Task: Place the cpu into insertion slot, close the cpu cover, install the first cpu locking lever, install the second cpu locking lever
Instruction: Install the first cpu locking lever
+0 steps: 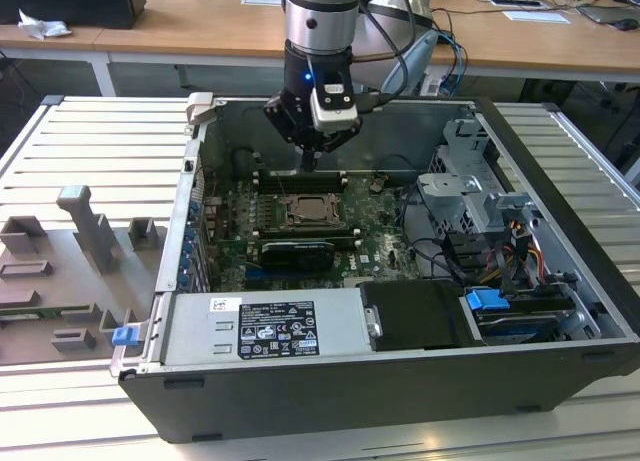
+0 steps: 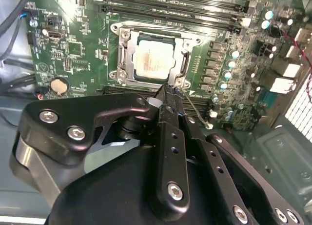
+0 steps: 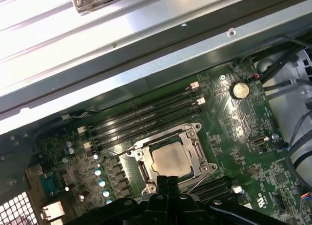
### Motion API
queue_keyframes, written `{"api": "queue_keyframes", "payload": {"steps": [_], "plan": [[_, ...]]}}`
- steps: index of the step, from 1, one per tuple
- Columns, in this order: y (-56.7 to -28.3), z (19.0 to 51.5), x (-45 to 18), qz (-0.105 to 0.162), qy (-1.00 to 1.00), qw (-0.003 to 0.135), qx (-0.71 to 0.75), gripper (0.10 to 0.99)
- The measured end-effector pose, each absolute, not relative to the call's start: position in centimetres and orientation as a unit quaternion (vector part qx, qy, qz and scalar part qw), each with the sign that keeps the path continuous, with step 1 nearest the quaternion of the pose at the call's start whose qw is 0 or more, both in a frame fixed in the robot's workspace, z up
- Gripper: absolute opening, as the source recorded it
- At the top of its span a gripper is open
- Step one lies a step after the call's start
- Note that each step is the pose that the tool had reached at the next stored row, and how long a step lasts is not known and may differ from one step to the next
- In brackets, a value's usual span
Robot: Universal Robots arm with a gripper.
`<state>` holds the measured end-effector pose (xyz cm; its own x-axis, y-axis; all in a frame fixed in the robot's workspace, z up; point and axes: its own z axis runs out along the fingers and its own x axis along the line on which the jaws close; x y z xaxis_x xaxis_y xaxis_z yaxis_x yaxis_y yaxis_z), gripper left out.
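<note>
Exterior view, gripper: the gripper (image 1: 311,162) hangs inside the open case (image 1: 330,401), its tip low over the board (image 1: 385,243) and near the slot (image 1: 316,213).
Exterior view, slot: mid-board, between the memory slots (image 1: 300,179) and a black card (image 1: 295,253), with silvery metal lying flat across it.
Second wrist view, jaws: pressed together at the tip, nothing seen between them.
Second wrist view, tip: at one corner of the socket frame; whether it touches I cannot tell.
Second wrist view, cpu: the cpu (image 2: 153,62) lies flat in the slot, a pale beige-silver square with faint print, showing through the cover's window.
Second wrist view, cover: the cover (image 2: 127,49) is down over the cpu, a thin bright metal frame lapping its edges.
Second wrist view, lever: a thin wire lever (image 2: 195,111) runs from the corner by the tip out over the board, away from the frame; it looks unlatched.
First wrist view, cpu: square and level (image 3: 170,159) inside the frame, just beyond the closed fingers.
First wrist view, cover: flat, no edge lifted.
Progress: cpu placed and cover closed, by the look of it.
Left: likely the levers, at least the one by the tip; the other's state I cannot tell.
</note>
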<state>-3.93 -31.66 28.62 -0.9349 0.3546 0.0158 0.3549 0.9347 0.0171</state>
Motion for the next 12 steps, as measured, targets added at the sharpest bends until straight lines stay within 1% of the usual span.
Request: {"api": "queue_keyframes", "payload": {"steps": [12], "plan": [[-31.66,28.61,-3.93,-0.009,-0.995,0.007,-0.097,0.106]]}}
